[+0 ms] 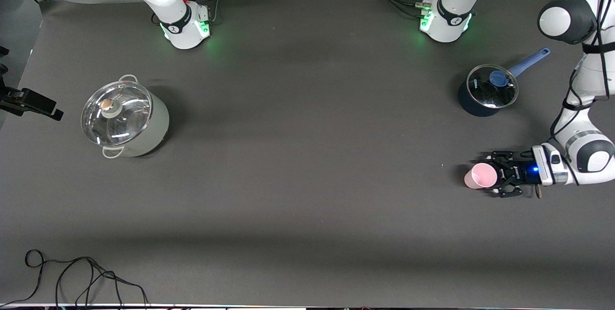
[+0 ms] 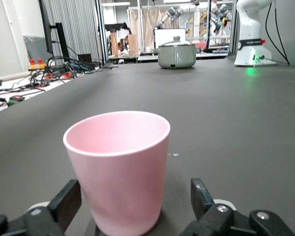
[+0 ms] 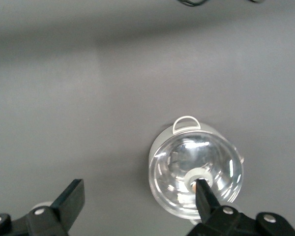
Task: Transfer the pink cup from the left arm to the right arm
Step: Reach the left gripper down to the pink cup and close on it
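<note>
The pink cup [image 1: 479, 176] stands upright on the dark table mat near the left arm's end of the table. My left gripper [image 1: 493, 177] is low at the table, open, with one finger on each side of the cup. In the left wrist view the cup [image 2: 119, 167] fills the space between the fingers [image 2: 66, 201], and a gap shows beside at least one of them. My right gripper [image 3: 137, 196] shows at the left edge of the front view. In the right wrist view it is open and empty, high above the grey pot [image 3: 196, 169].
A grey pot with a glass lid [image 1: 124, 117] stands toward the right arm's end. A dark blue saucepan with a glass lid and long handle [image 1: 487, 90] stands farther from the camera than the cup. A black cable [image 1: 81, 276] lies at the table's near edge.
</note>
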Robot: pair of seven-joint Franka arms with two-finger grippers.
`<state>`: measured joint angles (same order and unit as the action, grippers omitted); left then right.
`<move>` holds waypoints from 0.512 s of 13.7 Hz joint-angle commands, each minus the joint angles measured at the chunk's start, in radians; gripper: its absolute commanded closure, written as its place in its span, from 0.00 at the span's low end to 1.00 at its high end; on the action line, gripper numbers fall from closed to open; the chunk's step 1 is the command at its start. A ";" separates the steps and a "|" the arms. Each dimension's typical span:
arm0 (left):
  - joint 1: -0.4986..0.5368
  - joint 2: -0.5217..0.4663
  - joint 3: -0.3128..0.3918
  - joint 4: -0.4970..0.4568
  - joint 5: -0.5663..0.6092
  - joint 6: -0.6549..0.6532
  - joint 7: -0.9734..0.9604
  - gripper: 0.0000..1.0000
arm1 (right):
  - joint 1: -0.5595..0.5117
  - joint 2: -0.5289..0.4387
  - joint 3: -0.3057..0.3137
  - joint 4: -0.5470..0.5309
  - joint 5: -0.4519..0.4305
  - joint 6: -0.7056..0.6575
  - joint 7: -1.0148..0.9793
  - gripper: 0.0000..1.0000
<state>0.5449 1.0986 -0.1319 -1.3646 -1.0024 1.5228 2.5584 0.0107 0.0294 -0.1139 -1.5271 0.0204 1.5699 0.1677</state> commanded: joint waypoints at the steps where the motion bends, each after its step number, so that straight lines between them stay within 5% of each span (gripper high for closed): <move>1: -0.014 0.014 -0.009 0.009 -0.038 0.003 0.022 0.01 | 0.009 -0.023 -0.003 -0.002 0.020 -0.025 0.195 0.00; 6: -0.052 0.027 -0.009 0.009 -0.084 0.008 0.022 0.04 | 0.008 -0.035 -0.003 -0.007 0.079 -0.050 0.398 0.00; 7: -0.055 0.029 -0.011 0.009 -0.084 0.008 0.022 0.20 | 0.008 -0.034 -0.003 -0.005 0.079 -0.050 0.398 0.00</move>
<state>0.5011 1.1138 -0.1474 -1.3648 -1.0628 1.5290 2.5584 0.0141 0.0120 -0.1133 -1.5272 0.0828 1.5323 0.5302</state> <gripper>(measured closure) 0.035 0.000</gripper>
